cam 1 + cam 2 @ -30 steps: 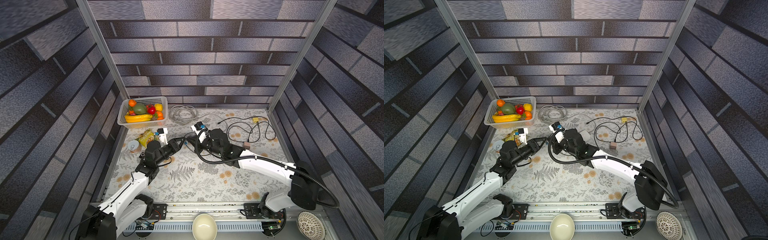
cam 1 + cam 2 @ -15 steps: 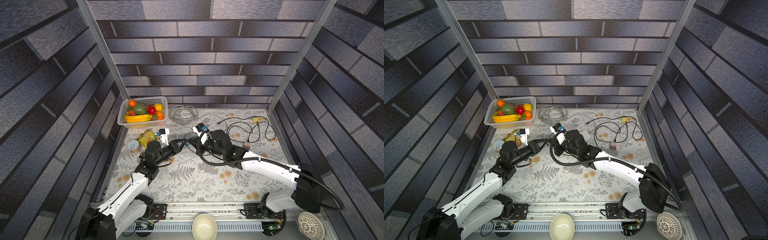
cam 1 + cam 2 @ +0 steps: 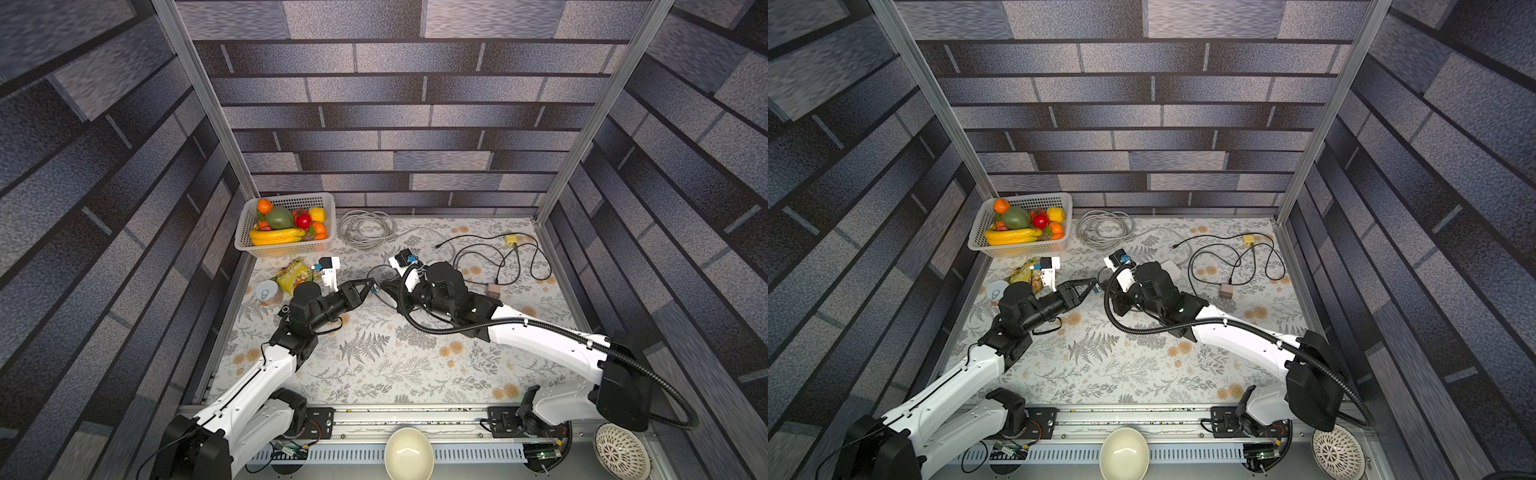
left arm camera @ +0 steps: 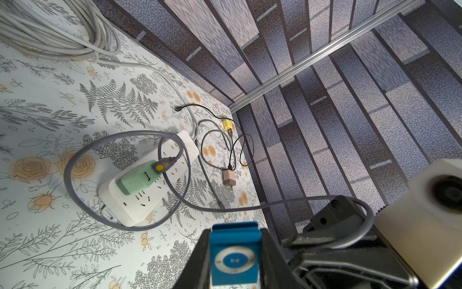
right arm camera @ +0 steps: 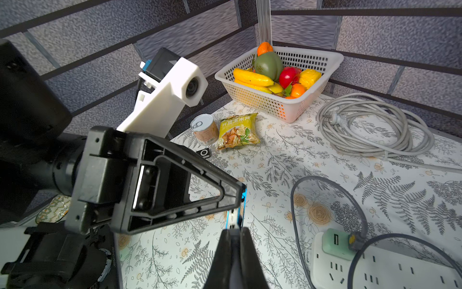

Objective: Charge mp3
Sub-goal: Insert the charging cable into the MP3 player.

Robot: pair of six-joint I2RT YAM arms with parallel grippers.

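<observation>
Left gripper point(image 3: 371, 288): pinching the blue mp3 player point(image 4: 233, 259) above the table's middle, left of the white power strip point(image 4: 130, 210). Right gripper point(image 5: 235, 240): pressing shut on the grey charging cable point(image 4: 162, 167), tip just beside the player.

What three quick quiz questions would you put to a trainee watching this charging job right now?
1. True or false: the left fingers hold the blue music player.
2. The grey cable is plugged into which charger? A green, B pink, C yellow.
3. Fill in: the fruit sits in a white ____.
Key: 1 true. 2 A, the green charger on the power strip. 3 basket.
</observation>
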